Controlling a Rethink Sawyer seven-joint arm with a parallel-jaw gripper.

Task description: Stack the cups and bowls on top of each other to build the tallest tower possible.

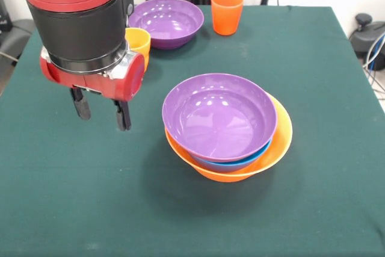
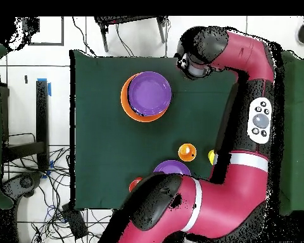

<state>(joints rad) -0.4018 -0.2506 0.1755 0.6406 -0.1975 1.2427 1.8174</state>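
The tower (image 1: 225,127) stands mid-table: a large orange bowl (image 1: 280,145) as base, a blue bowl (image 1: 231,164) in it, and a wide purple bowl (image 1: 219,112) on top. It also shows in the overhead view (image 2: 146,96). My gripper (image 1: 101,110) hangs open and empty well above the cloth, to the left of the tower and apart from it. A second purple bowl (image 1: 166,21), a red-orange cup (image 1: 227,11) and an orange cup (image 1: 139,40) stand at the far side. A yellow cup (image 2: 212,156) shows half hidden by the arm. The other cups and bowls are out of view.
The green table (image 1: 72,209) ends at a front edge near the camera. In the overhead view the arm (image 2: 256,120) runs along the table's right side. Cables lie on the floor at the left (image 2: 47,183).
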